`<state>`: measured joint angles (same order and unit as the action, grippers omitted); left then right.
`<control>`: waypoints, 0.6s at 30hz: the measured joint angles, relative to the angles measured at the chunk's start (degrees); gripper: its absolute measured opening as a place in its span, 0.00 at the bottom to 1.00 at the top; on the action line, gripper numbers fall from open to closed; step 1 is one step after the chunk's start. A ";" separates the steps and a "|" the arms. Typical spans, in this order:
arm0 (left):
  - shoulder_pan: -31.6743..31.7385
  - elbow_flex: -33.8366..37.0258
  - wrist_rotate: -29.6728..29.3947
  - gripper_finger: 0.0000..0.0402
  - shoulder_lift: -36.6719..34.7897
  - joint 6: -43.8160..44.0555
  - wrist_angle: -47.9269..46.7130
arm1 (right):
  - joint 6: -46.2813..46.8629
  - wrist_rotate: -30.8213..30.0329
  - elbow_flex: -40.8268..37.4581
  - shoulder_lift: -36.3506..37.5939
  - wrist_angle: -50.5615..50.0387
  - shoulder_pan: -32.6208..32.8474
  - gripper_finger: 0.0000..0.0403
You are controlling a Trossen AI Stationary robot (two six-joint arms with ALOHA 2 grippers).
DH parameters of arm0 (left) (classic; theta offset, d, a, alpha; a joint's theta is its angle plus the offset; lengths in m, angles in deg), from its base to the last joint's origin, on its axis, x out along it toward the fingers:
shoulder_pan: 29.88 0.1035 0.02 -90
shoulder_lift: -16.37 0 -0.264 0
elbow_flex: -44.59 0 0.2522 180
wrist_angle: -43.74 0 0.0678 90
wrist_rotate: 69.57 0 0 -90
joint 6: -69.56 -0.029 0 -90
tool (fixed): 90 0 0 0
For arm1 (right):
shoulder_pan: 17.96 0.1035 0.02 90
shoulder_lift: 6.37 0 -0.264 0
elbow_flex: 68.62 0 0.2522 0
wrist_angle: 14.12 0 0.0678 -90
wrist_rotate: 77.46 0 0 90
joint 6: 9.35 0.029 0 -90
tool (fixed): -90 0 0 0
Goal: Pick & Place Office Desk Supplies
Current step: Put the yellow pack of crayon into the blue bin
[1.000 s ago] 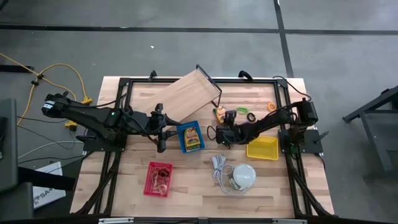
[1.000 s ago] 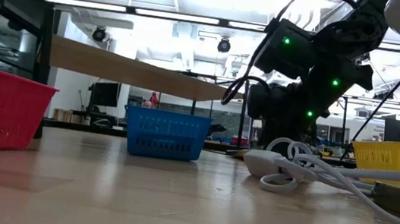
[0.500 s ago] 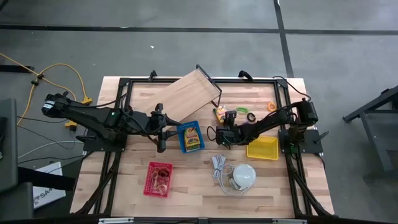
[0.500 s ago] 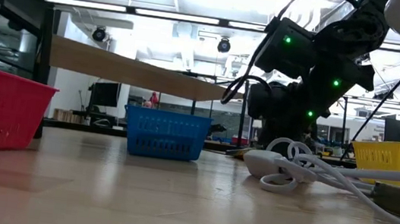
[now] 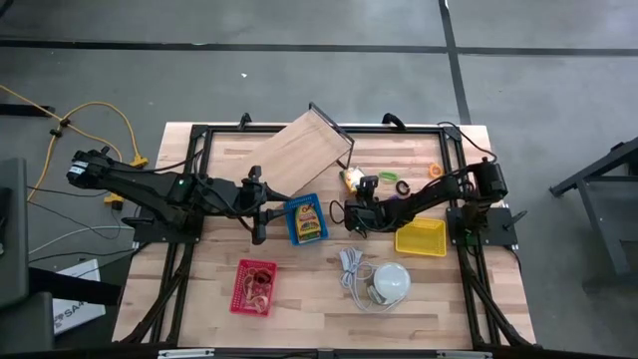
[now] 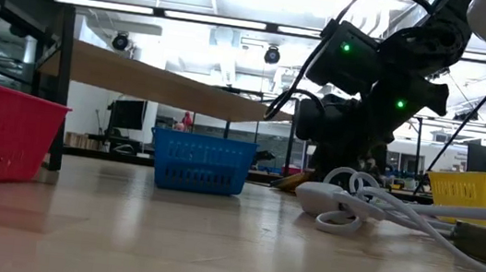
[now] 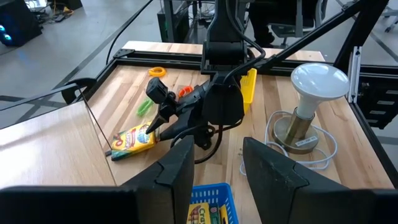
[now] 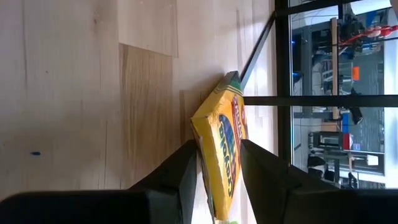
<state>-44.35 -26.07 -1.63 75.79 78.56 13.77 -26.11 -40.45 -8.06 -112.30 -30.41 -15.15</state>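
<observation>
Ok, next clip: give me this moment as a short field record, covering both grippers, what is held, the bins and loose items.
right gripper: closed on the crayon box, box tilted, one edge on the table
left gripper: open, empty, above the blue bin
blue bin: holds another crayon box
red bin: holds tan rubber bands
yellow bin: contents not clear
loose items: orange piece, green piece
other: white lamp with cord

Bright, even light from ceiling strip lamps (image 6: 238, 22) that glare white in the low view. Shadows on the wooden table (image 5: 319, 289) are soft and faint. In the low view, the tabletop nearest the camera is blurred and the right gripper (image 6: 352, 159) is a dark silhouette against the lit room. Each wrist view shows its own near fingers (image 7: 180, 171) dark and soft-edged.
</observation>
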 joint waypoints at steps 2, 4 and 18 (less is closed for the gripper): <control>-0.01 0.00 0.00 0.33 0.00 0.00 -0.02 | 0.00 -0.04 0.00 0.00 0.00 0.00 0.28; -0.01 0.00 0.00 0.33 0.00 0.00 -0.02 | -0.01 -0.06 0.00 0.00 0.02 0.02 0.28; -0.01 0.00 0.00 0.33 0.00 0.00 0.00 | -0.04 0.55 0.02 0.09 0.00 0.02 0.11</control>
<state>-44.36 -26.07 -1.63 75.79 78.56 13.77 -26.15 -39.90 -8.03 -112.22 -30.41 -15.13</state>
